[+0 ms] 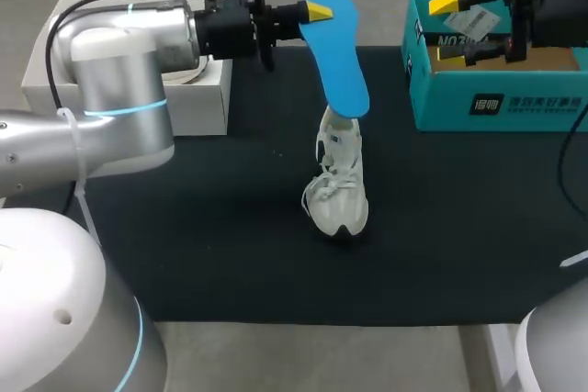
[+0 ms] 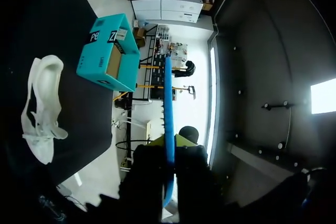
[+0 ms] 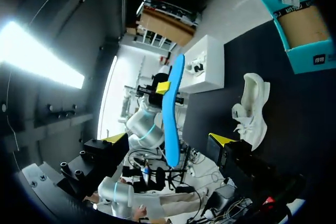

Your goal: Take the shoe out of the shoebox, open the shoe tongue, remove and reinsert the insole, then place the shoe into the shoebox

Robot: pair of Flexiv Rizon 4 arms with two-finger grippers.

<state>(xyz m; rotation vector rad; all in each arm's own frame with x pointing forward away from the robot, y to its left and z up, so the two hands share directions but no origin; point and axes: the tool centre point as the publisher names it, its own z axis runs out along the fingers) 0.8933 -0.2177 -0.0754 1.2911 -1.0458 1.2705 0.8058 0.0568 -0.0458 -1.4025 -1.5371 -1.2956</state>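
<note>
White lace-up shoe (image 1: pixel 337 192), laces loose, lies on the black-covered desk (image 1: pixel 230 227), near its middle. Above the shoe hangs a flat, smooth blue insole (image 1: pixel 336 52), its lower end at the shoe's opening; contact cannot be told. Left tool (image 1: pixel 317 12) is clamped on the insole's upper end. Right of the shoe stands an open teal cardboard shoebox (image 1: pixel 496 103). Right tool (image 1: pixel 448 27) hovers over it, fingers spread, empty.

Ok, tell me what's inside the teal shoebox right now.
Inside the shoebox only bare brown cardboard shows. From the head view the right tool, open, hangs over it and covers part of the floor; the right wrist view shows most of it bare.
</note>
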